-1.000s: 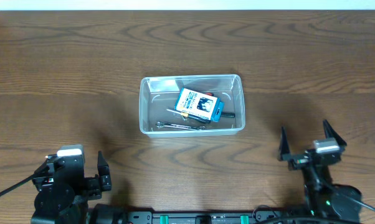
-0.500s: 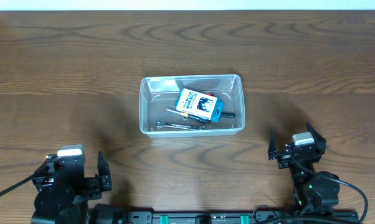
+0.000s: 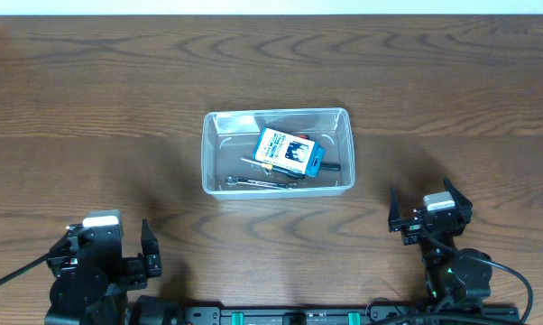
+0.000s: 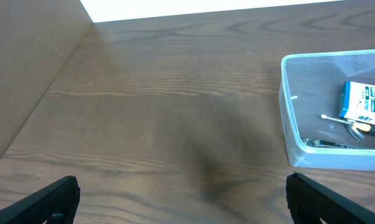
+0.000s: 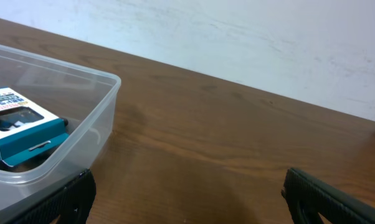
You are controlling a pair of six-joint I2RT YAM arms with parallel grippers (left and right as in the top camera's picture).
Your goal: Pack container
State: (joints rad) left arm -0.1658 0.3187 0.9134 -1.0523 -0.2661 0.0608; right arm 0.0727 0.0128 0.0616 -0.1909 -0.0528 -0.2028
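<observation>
The clear plastic container stands at the middle of the wooden table. Inside lie a blue-and-white box, a metal wrench and a black-handled screwdriver. My left gripper is open and empty at the near left, well away from the container. My right gripper is open and empty at the near right, just short of the container's right corner. The left wrist view shows open jaws over bare wood, with the container at the right. The right wrist view shows open jaws, with the container and the box at the left.
The wooden table ends at a white strip along the far edge. A pale wall stands behind the table in the right wrist view. A brown panel rises at the left of the left wrist view.
My right gripper has moved down and a little left, turning slightly, then stayed still. The left arm and the container have not moved.
</observation>
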